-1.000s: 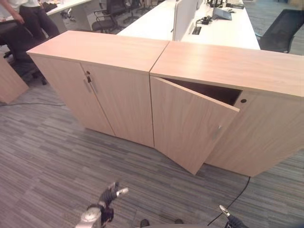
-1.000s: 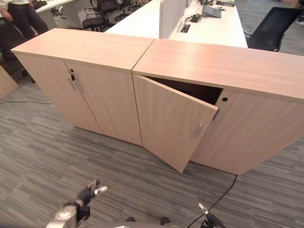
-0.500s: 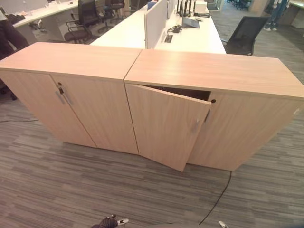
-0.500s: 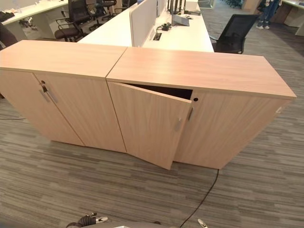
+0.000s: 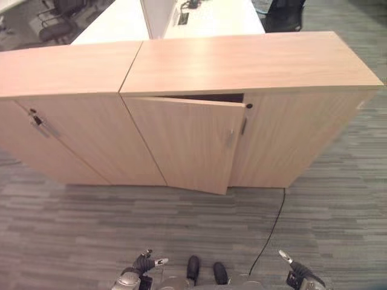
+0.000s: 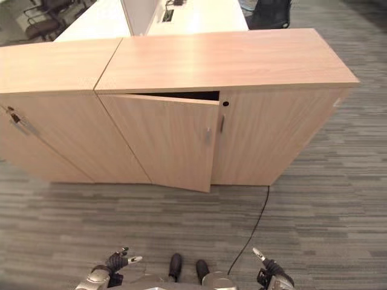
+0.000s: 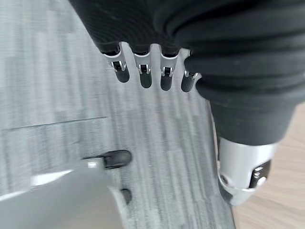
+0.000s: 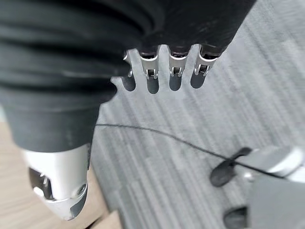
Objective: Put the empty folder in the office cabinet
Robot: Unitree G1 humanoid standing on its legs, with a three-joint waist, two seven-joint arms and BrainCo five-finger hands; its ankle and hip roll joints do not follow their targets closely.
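- Cabinet [image 5: 254, 66] on grey carpet, its left door [image 5: 181, 142] ajar.
- Left hand [image 5: 143, 266] low, fingers [image 7: 143, 71] relaxed, empty.
- Right hand [image 5: 295, 272] low, fingers [image 8: 174, 67] likewise relaxed, empty.

Left and right eye views: taken from the head, high up, facing down and forward at the office cabinet [image 5: 242, 90] with its half-open door [image 5: 181, 142] mid-frame, a second cabinet [image 6: 42, 103] at the left edge, white desks [image 5: 175, 15] along the top, grey carpet [image 5: 72, 223] below; nearly the same scene in both, offset slightly sideways. Left hand [image 5: 142, 269] at the lower left edge, right hand [image 6: 269, 272] at the lower right. Left wrist view: very close, looking along the left hand's straight fingers [image 7: 143, 74] down onto carpet, with a strip of wood at the lower right corner. Right wrist view: equally close past the right hand's fingers [image 8: 174, 71], carpet beyond, wood at the lower left corner.
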